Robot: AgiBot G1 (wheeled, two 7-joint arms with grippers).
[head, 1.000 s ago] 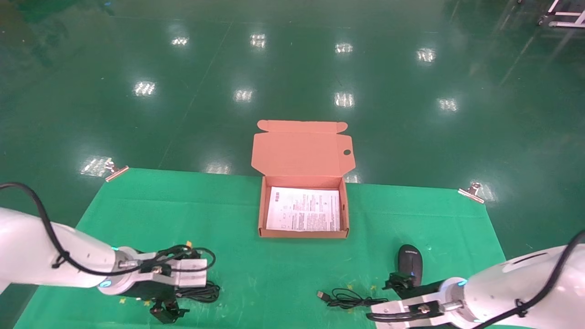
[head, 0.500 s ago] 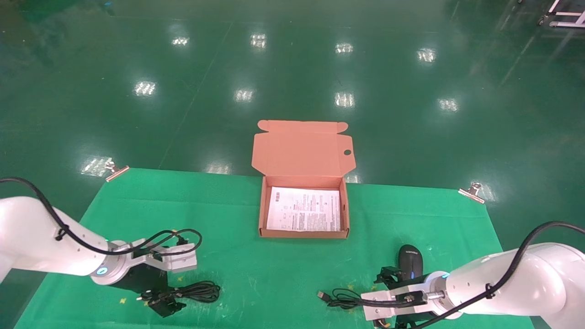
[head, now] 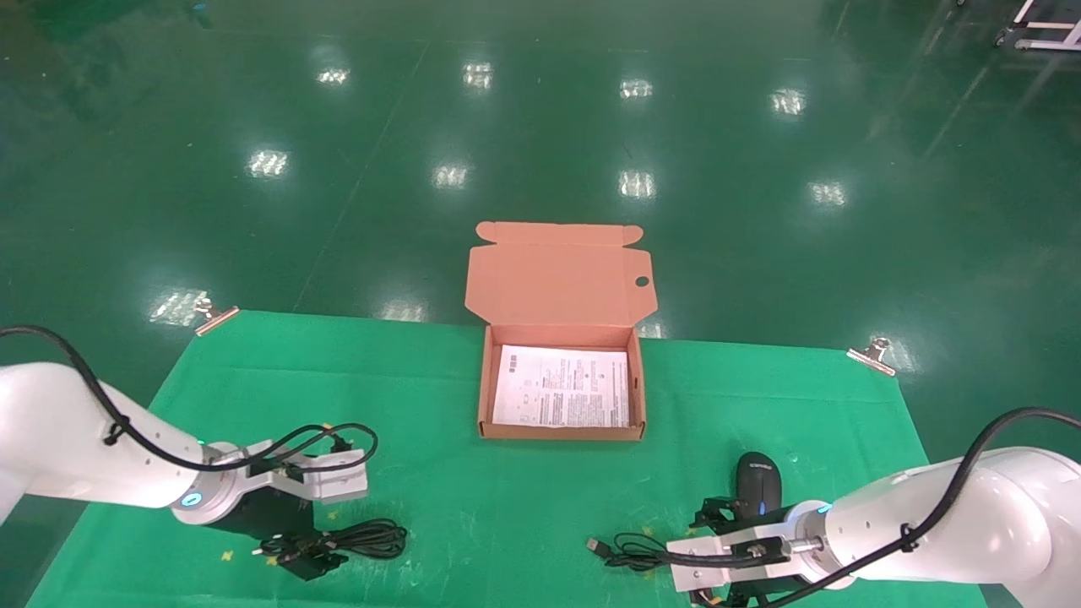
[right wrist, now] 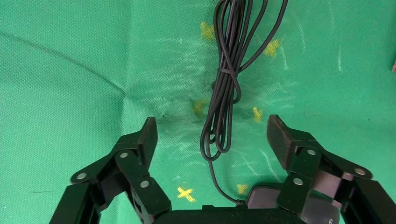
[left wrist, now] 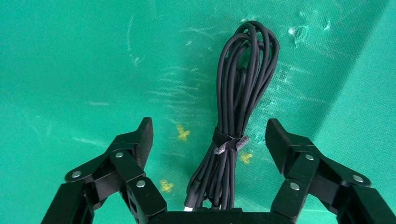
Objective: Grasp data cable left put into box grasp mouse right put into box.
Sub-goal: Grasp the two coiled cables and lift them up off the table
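The left gripper (left wrist: 208, 140) hung low over the data cable (left wrist: 238, 107) at the near left of the green tabletop (head: 422, 397), its fingers (left wrist: 137, 140) spread wide on either side of the bundle without touching it. The right gripper (right wrist: 211, 137) hovered at the near right with fingers (right wrist: 280, 137) likewise apart, straddling the bunched cord (right wrist: 226, 84) of the mouse (head: 757, 483). The box (head: 483, 388) sat open between them, farther back, with only a white printed sheet (head: 562, 387) inside.
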